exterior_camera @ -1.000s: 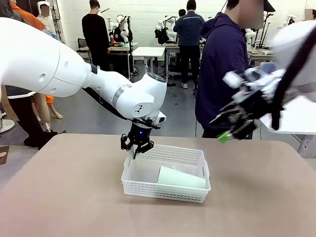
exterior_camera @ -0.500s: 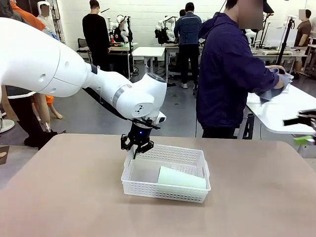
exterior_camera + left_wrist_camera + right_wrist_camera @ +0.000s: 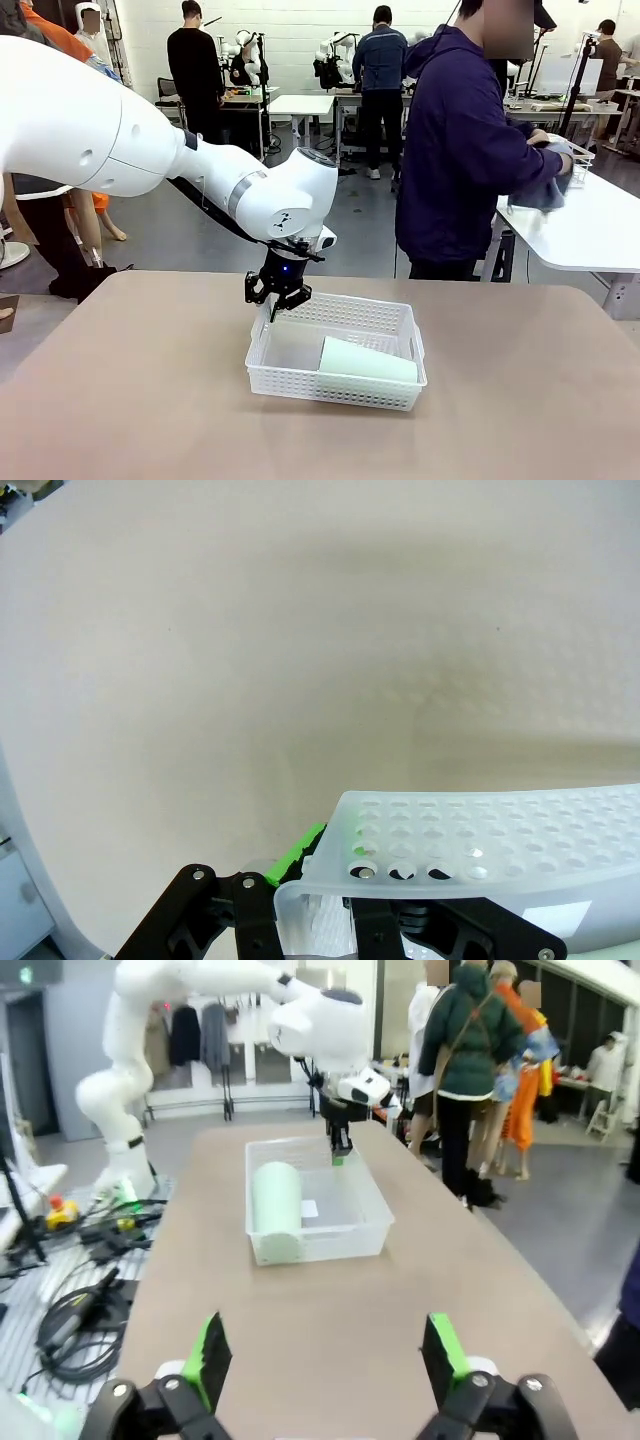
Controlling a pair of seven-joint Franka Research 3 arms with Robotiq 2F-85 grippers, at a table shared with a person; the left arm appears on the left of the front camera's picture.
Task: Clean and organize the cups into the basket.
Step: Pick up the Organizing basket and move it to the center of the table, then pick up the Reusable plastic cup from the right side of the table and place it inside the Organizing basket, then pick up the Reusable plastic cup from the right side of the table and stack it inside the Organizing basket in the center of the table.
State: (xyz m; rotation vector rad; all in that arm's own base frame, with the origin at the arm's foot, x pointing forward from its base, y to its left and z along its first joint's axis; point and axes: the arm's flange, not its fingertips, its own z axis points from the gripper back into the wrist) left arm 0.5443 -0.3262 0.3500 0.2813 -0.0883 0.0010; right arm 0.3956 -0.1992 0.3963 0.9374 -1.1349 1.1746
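Right gripper (image 3: 325, 1338) has swung out of my front camera, jaws wide, empty | left gripper (image 3: 276, 304) clamped on basket (image 3: 330, 388) rim | mint cup (image 3: 368, 361) lying inside | I judge no cup left on the table

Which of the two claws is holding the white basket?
The left gripper, clamped on the rim of the basket; the right gripper hangs open, well away.
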